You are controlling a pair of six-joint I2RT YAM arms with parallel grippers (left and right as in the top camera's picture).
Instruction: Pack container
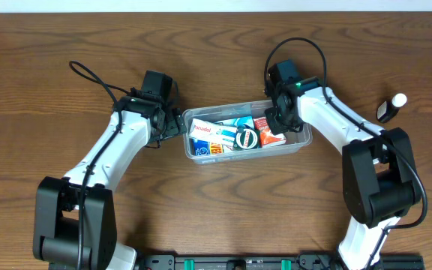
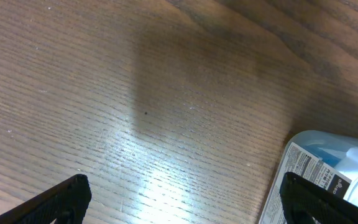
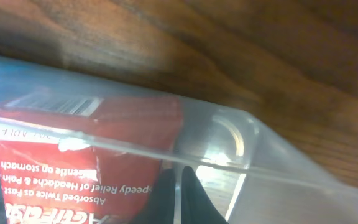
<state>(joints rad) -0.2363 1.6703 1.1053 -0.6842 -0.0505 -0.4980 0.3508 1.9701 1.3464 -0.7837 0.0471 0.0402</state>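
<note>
The left gripper (image 1: 172, 124) sits just off the left end of the container (image 1: 300, 140), jaws wide apart. The right gripper (image 1: 276, 118) is at its far right rim, jaws close together; whether they grip it I cannot tell. The container lies lengthwise between them, holding a red box (image 1: 268, 132) and other packets, while a small bottle (image 1: 391, 107) waits well off, nearer the right arm.

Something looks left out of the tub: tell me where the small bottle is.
Overhead view: the bottle sits on the table at the far right, outside the container, past the right arm and apart from it.
</note>
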